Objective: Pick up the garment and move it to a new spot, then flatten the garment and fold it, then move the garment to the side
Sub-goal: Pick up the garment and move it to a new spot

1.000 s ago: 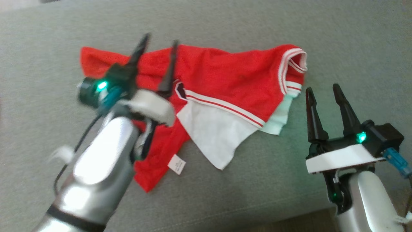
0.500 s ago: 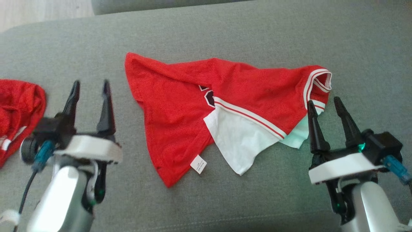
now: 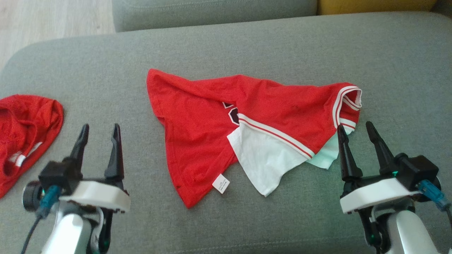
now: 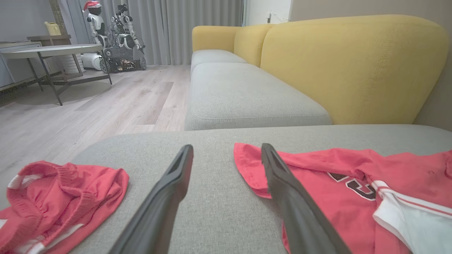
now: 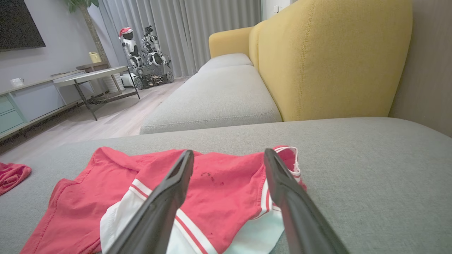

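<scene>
A home living room: yellow-backed grey sofa (image 5: 328, 63), curtains (image 5: 197, 31), wood floor (image 4: 106, 102), wall television (image 5: 19, 23).

The red shorts (image 3: 28, 130) ran off the left edge of the head view, the dark print (image 3: 233, 115) on the shirt (image 3: 190, 121) at centre lay half under a fold, and the lettering on its white tag (image 3: 221, 183) was too small to read.

Between the left pincer (image 3: 100, 126) and the right pincer (image 3: 354, 125), a red jersey of matt mesh-like cloth with white striped trim (image 3: 197, 116) is seen on a grey sofa seat of coarse woven fabric (image 3: 247, 46). The pincers' long dark fingers (image 3: 113, 158) are finished matt.
</scene>
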Tool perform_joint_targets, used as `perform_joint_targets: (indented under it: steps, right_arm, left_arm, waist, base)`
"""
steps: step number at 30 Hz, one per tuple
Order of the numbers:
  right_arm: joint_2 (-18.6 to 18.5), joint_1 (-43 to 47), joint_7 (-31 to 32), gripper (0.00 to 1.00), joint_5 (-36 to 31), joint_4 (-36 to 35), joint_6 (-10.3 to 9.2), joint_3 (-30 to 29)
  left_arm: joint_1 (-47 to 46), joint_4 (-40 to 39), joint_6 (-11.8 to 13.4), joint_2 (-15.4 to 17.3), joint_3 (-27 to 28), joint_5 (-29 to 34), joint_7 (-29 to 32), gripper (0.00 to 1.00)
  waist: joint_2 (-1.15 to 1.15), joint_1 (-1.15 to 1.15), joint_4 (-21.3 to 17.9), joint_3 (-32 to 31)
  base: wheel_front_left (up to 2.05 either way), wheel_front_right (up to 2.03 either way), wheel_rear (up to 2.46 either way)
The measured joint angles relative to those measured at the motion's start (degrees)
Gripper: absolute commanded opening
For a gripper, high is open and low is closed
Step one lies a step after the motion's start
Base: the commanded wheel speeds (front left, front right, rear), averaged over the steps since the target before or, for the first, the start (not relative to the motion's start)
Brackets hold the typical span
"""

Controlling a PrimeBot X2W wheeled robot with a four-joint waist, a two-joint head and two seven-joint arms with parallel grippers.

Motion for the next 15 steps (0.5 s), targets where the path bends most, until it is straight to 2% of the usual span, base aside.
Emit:
perform_joint_targets:
  steps: [15]
  right_arm:
    - [0.0, 3.8, 0.8, 1.00, -0.6, 0.0, 0.00, -1.2]
  left_arm:
    - [6.5, -0.3, 0.0, -0.8, -0.5, 1.6, 0.0, 1.00]
  waist:
    - [0.00, 0.00, 0.1, -4.3]
  base:
    - [0.00, 0.00, 0.00]
